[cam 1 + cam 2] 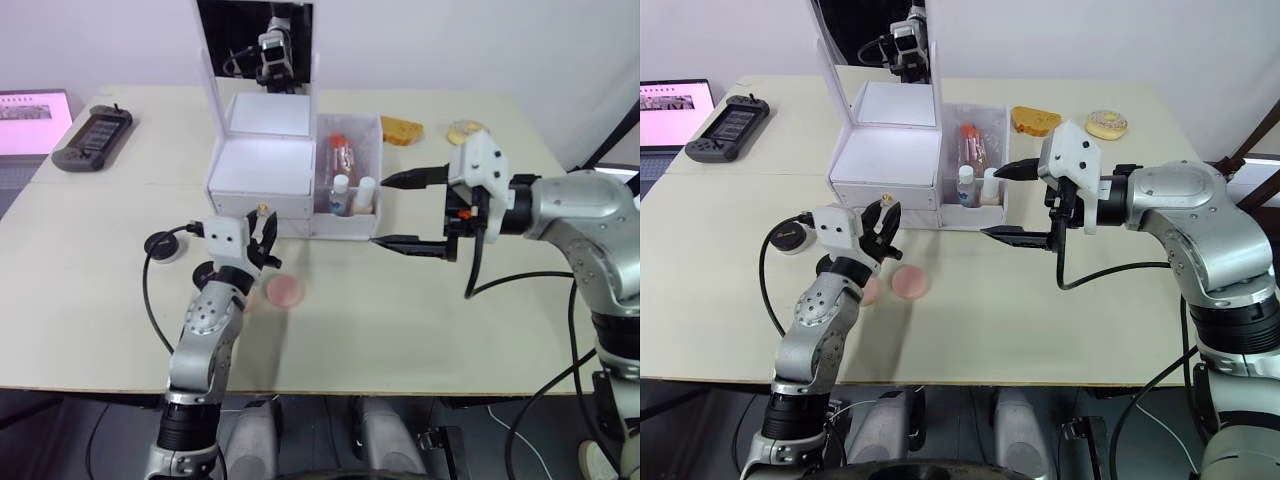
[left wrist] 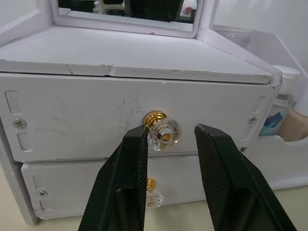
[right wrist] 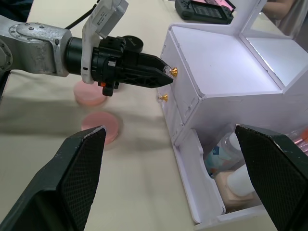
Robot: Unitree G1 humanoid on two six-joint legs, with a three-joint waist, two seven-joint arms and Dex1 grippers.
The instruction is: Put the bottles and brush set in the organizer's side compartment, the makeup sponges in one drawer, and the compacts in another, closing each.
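1. Left gripper (image 2: 166, 144): jaws apart, flanking the upper drawer knob (image 2: 162, 132); contact unclear.
2. Right gripper (image 1: 400, 212): jaws wide apart beside the organizer (image 1: 262, 170).
3. Bottles (image 1: 352, 193) stand upright in the side compartment (image 1: 375, 130), partly hidden.
4. Two sponges (image 3: 98, 127) lie flat on the worktop (image 1: 400, 320).

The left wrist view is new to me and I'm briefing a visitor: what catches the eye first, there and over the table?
The left gripper has its open fingers on either side of the upper drawer's gold knob on the organizer. The right gripper hangs wide open beside the side compartment, which holds the bottles. Two makeup sponges lie on the table in front.
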